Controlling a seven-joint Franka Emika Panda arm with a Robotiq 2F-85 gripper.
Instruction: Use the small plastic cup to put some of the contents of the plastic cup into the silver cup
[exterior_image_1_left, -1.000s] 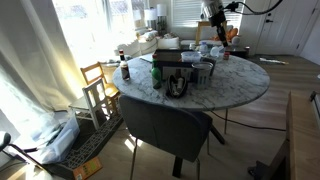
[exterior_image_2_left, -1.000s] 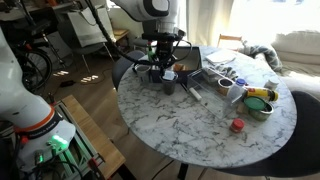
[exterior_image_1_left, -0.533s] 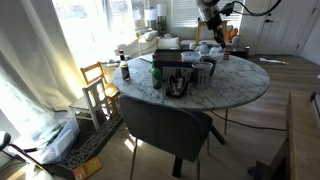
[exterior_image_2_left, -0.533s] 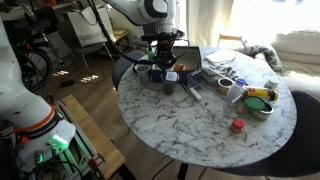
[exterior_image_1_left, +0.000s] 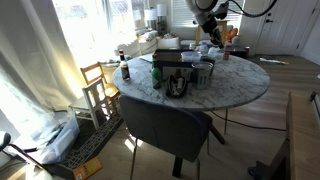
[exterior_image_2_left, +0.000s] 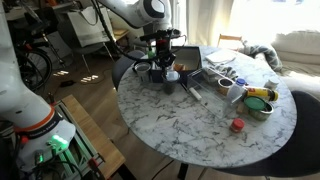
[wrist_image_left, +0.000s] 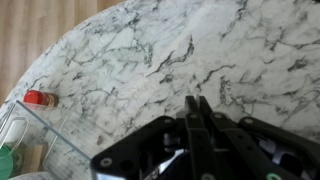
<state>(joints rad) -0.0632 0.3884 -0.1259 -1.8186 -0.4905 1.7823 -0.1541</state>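
In an exterior view, the gripper (exterior_image_1_left: 213, 38) hangs over the far side of a round marble table (exterior_image_1_left: 240, 95). Below it a silver cup (exterior_image_1_left: 205, 72) stands upright, long axis vertical and mouth up, probably so it can be filled.

In an exterior view, the gripper (exterior_image_2_left: 160, 58) points down at a slant just above a cluster of cups (exterior_image_2_left: 165, 76). They are too small to tell which is the small plastic cup.

In the wrist view, the gripper (wrist_image_left: 198, 108) has its jaws pressed together, with nothing visible between them.
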